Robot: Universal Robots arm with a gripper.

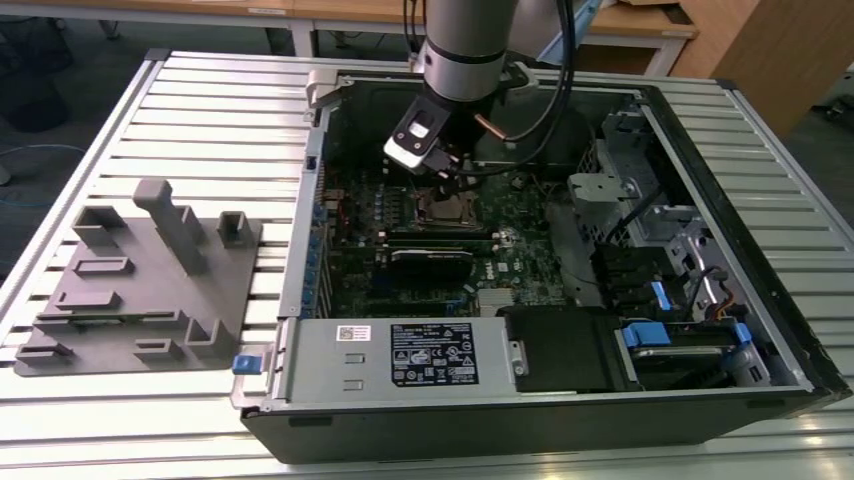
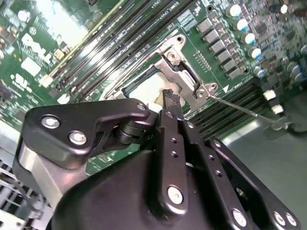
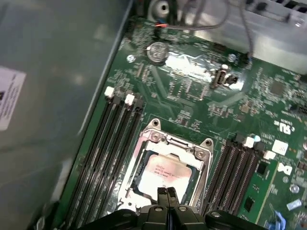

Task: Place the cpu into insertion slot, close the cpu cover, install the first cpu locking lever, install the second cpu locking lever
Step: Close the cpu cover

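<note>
The claw point(image 3: 167, 193) is pressed together, pinching nothing, at the edge of the cpu point(image 3: 165, 171). The cpu is already seated in the insertion slot point(image 3: 138, 180), and the cpu cover point(image 3: 178, 143) appears lowered around it. A locking lever point(image 2: 240, 109) is judged not yet latched.

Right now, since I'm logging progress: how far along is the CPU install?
Done: the cpu sits in the insertion slot, with the cpu cover apparently down over it. In hand: the shut gripper is poised over the cpu's edge. Left: a locking lever juts out free.
</note>
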